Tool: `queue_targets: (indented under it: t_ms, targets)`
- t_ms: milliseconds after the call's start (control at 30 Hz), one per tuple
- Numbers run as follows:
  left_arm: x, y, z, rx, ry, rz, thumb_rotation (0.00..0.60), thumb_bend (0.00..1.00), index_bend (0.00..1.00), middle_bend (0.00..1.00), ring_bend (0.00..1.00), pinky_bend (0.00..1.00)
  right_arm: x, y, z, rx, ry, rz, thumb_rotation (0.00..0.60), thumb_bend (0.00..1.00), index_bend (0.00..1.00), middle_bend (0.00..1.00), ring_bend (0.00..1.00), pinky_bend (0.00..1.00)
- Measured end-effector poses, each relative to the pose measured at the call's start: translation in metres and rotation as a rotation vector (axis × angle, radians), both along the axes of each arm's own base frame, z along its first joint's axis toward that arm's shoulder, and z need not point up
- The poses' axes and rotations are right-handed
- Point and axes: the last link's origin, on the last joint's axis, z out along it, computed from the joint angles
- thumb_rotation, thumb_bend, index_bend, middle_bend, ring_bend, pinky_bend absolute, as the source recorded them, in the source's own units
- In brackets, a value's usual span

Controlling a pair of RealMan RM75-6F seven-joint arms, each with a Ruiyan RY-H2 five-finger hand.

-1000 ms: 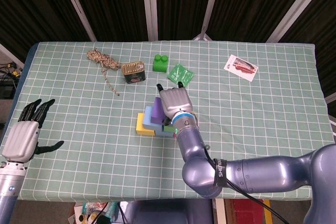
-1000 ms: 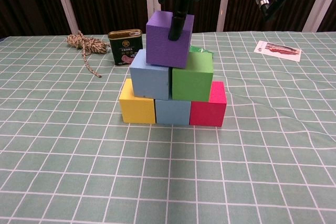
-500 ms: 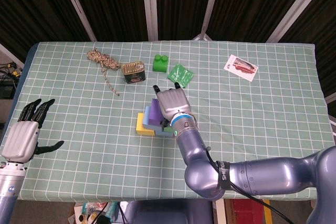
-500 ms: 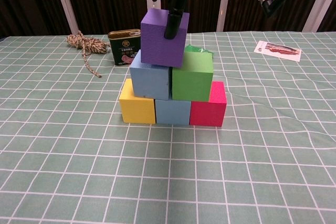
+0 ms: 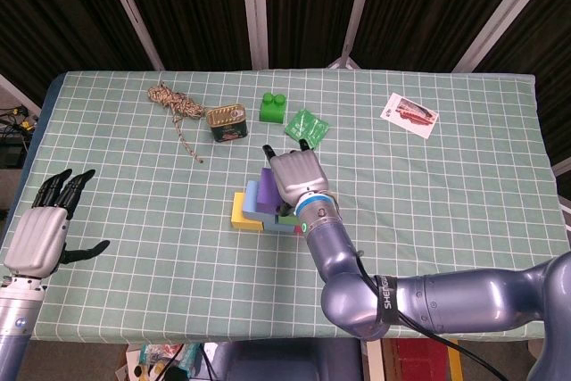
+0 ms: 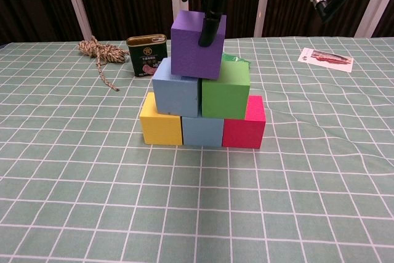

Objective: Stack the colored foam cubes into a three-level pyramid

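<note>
Six foam cubes stand stacked near the middle of the surface [image 6: 74, 214], which is covered by a green checked cloth. Bottom row, seen from the chest view: yellow cube [image 6: 161, 123] at the left, a blue cube [image 6: 202, 131] in the middle, red cube [image 6: 244, 125] at the right, each touching its neighbour. Second level: a light blue cube [image 6: 176, 89] and a green cube [image 6: 226, 92], side by side and touching. Top level: purple cube [image 6: 196, 45], resting across both second-level cubes.

Right hand [image 5: 292, 170] is positioned over the purple cube; one dark finger [image 6: 205, 31] lies down the cube's front face, with other fingers above its top edge. The hand is holding the cube, which shifts along with it.

Left hand [image 5: 40, 231] hovers at the left edge of the surface, well apart from the stack, fingers spread and holding nothing.

Other items, all toward the far edge: a coil of rope [image 5: 174, 106] at the far left, a tin can [image 5: 227, 122] just beside it, a green toy brick [image 5: 273, 108], a green packet [image 5: 306, 126], and a printed card [image 5: 409, 114] toward the far right corner.
</note>
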Motion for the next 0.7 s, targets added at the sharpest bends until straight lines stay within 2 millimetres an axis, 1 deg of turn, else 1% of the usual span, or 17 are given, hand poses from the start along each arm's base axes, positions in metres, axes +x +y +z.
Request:
queue_targets:
  t_ms: [700]
  targets:
    - [-0.0010, 0.0004, -0.0014, -0.005, 0.002, 0.005, 0.600, 0.06, 0.06, 0.11, 0.01, 0.02, -0.0065, -0.0026, -0.0035, 0.003, 0.017, -0.024, 0.600, 0.26, 0.00, 0.49, 0.27, 0.00]
